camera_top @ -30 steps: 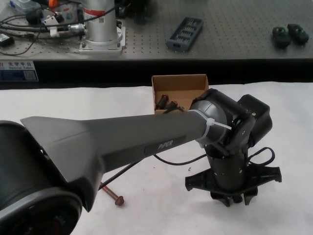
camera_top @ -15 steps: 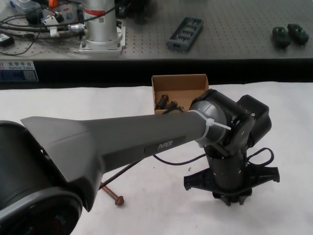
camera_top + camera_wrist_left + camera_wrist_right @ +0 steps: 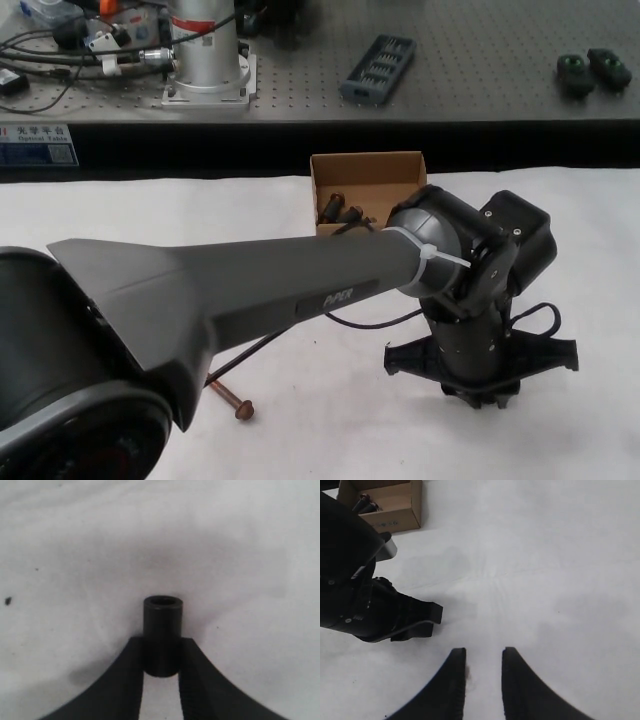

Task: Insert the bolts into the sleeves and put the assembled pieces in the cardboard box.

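**A:** What has the left end effector (image 3: pixel 161 647) got?

**B:** A black sleeve (image 3: pixel 163 622). The two fingers (image 3: pixel 120 690) are clamped on its sides, and its hollow end sticks out past the tips, over the white cloth (image 3: pixel 240 555). I can't tell whether the sleeve touches the cloth.

**A:** And the right end effector (image 3: pixel 483 655)?

**B:** Its fingers are parted by a narrow gap. Plain cloth shows through the gap and nothing is gripped.

**A:** Where does the sleeve sit on the tabletop (image 3: pixel 600 300)?

**B:** Towards the near right in the high view. The left arm (image 3: pixel 300 280) stretches across from the near left, and its wrist points down at a slant, low over the cloth.

**A:** Is there a bolt?

**B:** Yes, one brown bolt (image 3: pixel 232 398) lies flat on the cloth at the near left. Its shank runs under the left arm and its head faces the front. It is well apart from the held sleeve.

**A:** And the cardboard box (image 3: pixel 367 170)?

**B:** It is farther back, just beyond the left arm's wrist at the far edge of the cloth, with its top open. Dark assembled pieces (image 3: pixel 340 212) lie in one corner.

**A:** What's behind that?

**B:** A perforated metal board (image 3: pixel 480 60). It carries a blue-grey tray (image 3: pixel 378 65), a metal post (image 3: pixel 208 60) and a tangle of cables (image 3: pixel 60 50).
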Available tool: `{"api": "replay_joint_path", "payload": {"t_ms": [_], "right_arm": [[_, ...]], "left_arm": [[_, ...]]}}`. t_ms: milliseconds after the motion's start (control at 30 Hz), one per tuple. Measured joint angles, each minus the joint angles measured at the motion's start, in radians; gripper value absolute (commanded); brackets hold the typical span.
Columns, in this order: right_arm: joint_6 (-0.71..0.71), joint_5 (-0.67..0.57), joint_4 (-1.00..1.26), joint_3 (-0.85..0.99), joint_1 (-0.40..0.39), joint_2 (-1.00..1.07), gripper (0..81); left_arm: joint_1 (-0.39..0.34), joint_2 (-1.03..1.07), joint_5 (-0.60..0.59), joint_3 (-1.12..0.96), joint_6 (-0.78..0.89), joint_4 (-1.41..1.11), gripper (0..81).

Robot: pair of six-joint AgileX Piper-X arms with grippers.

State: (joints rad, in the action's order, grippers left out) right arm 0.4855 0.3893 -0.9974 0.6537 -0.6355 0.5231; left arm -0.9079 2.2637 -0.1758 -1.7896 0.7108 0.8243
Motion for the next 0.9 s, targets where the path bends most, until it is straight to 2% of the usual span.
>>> {"api": "replay_joint_path", "payload": {"t_ms": [433,900], "right_arm": [[-0.007,0.0,0.008,0.0,0.0,0.0,19.1],[-0.028,-0.02,0.017,0.0,0.0,0.011,19.1]], "left_arm": [[0.002,-0.059,0.066,0.005,-0.218,-0.075,4.4],[0.032,-0.126,0.094,0.021,-0.328,-0.076,4.4]]}}
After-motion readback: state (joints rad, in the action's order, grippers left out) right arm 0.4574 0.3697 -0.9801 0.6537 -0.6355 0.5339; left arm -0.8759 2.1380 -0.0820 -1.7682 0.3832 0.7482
